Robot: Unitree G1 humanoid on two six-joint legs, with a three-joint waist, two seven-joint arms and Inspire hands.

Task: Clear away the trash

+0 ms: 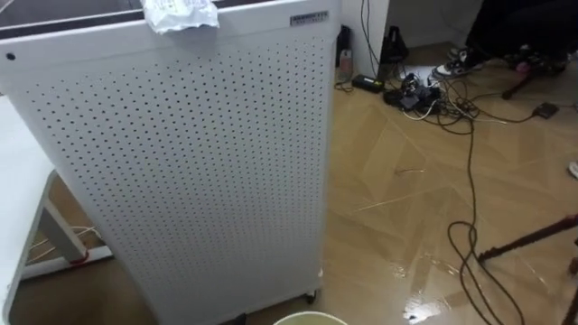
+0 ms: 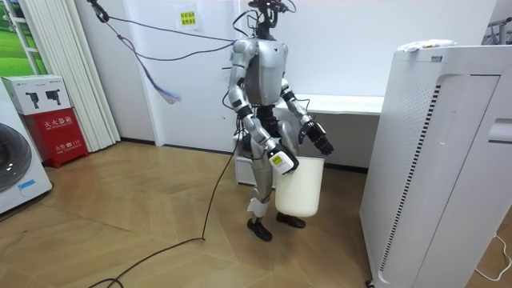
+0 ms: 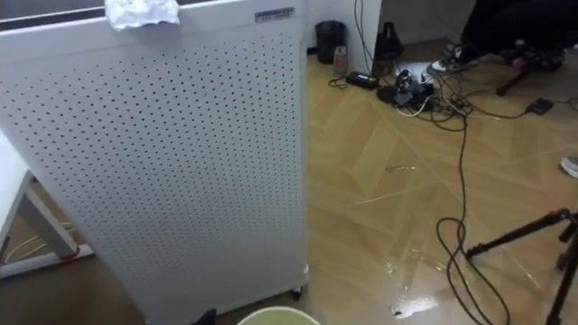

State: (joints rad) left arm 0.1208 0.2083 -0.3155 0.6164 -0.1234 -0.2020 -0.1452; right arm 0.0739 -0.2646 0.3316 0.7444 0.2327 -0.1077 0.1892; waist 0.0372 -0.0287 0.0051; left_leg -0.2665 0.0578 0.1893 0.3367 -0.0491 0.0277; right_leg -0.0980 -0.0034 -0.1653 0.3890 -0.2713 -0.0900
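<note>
One piece of garbage: where? (Student)
Crumpled paper [image 1: 181, 14] on top of the white perforated unit [image 1: 199, 162], at the edge facing the robot, untouched. (Tutor)
Hands? (Student)
Right hand [image 2: 282, 162], fingers clenched on the rim of the hanging white bin [image 2: 300, 188]; left hand [image 2: 320, 144] raised ahead, fingers open. (Tutor)
Hazard? (Student)
Probably the high reach: a grazing touch may push the paper rearward, and the bin may strike the unit. (Tutor)
</note>
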